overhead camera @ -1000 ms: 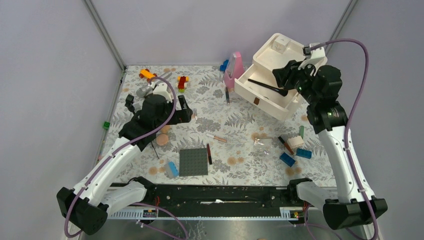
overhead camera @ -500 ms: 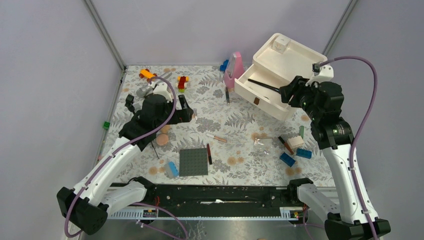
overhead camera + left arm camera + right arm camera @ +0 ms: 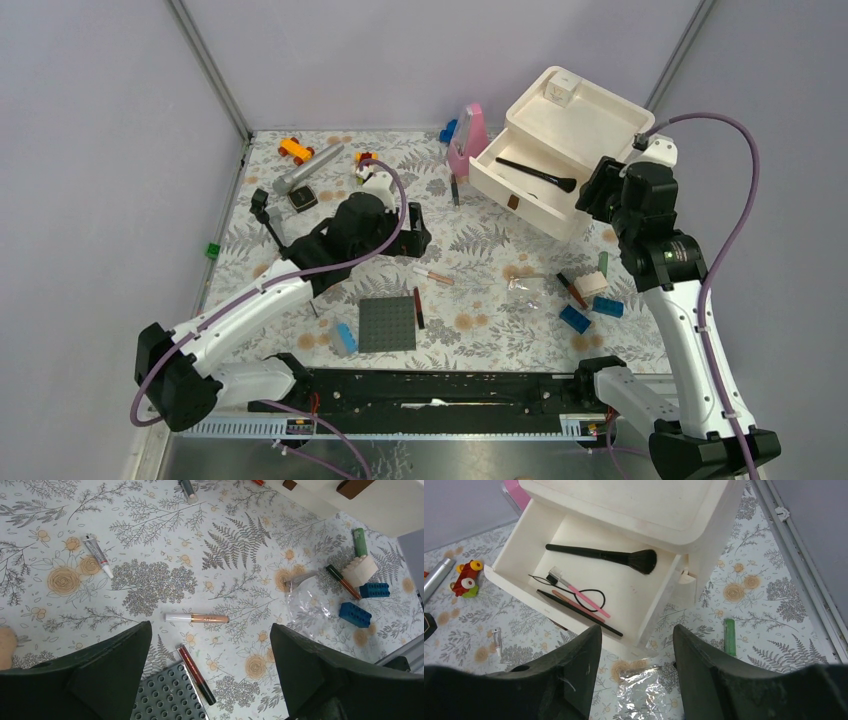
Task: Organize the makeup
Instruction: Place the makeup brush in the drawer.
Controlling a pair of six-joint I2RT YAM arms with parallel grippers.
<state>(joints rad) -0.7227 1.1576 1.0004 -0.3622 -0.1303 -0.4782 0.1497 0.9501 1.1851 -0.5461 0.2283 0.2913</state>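
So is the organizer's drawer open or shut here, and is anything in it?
Open: the drawer is pulled out of the white organizer. Not empty: a black brush and thin sticks lie inside.

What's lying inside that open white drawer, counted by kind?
Big black brush: 1
Pink-handled small brush: 1
Thin black loop: 1
Slim pencils: 2, the black pencil and the reddish pencil
Total: 5

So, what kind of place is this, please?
Probably a robot test booth, not a home: plain grey walls enclose one floral-covered table, two arms are mounted at its near edge, and makeup is scattered among toy bricks.
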